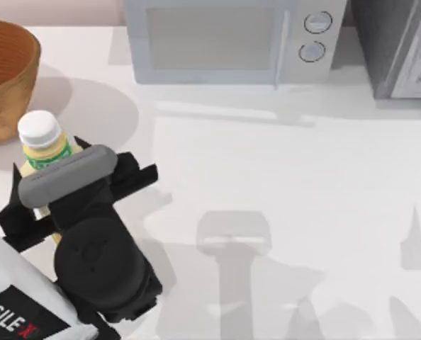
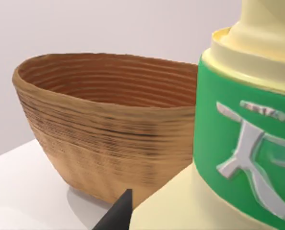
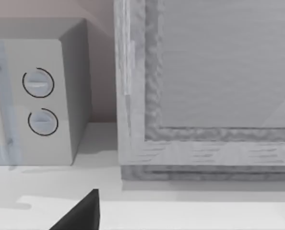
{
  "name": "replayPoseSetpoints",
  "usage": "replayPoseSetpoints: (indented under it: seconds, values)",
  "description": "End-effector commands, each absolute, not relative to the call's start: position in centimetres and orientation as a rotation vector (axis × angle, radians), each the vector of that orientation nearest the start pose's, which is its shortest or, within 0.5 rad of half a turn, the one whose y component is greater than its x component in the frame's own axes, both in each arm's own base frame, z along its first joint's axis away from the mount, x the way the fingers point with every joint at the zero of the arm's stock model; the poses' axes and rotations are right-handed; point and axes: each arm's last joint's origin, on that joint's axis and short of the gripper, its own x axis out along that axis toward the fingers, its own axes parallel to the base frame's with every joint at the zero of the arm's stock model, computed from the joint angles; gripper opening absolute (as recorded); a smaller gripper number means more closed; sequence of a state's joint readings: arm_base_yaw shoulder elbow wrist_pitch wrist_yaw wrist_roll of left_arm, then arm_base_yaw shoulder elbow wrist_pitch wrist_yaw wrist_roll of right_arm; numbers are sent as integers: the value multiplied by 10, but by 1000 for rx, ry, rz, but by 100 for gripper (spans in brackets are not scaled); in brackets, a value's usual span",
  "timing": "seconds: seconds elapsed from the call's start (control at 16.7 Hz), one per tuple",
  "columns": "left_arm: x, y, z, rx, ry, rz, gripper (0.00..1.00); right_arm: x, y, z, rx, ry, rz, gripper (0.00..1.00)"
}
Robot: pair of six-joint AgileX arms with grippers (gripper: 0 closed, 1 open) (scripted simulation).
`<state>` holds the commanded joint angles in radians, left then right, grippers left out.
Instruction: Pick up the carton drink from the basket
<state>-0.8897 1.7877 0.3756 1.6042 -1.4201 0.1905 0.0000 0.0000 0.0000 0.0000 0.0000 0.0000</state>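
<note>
Carton drink (image 2: 238,143): closest to the left wrist camera, its pale-yellow body and green band loom large; from above, its white cap (image 1: 39,128) and green neck band stand upright just right of the basket, outside it.
Basket (image 1: 5,78): golden-brown woven bowl at the desk's far left edge; what shows of its ribbed inside holds nothing.
Left pincer (image 1: 44,185): pinching the carton drink below the neck band, the grey wrist bar lying across it.
Desk (image 1: 281,184): white, bare in the middle, crossed by arm shadows.
Microwave (image 1: 225,39): pale blue-grey, at the back, two round dials (image 3: 39,103) on its right side.
Right pincer (image 3: 80,213): one dark fingertip shows, facing the microwave and a grey box (image 3: 205,91); whether spread or pressed together I cannot tell.
Progress: by my judgement the pick is essentially done, the carton drink out of the basket and in the grip; little seems left beyond holding it securely.
</note>
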Motion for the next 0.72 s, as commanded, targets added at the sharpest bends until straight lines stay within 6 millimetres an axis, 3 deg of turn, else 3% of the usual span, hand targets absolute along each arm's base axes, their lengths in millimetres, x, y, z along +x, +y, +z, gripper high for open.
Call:
replayPoseSetpoints:
  seconds: [0.12,0.72]
  values:
    - [182,-175,138,1,-11,552,0,106,-1,160,0,0,0,100]
    - [182,-175,138,1,-11,552,75,106,-1,160,0,0,0,100]
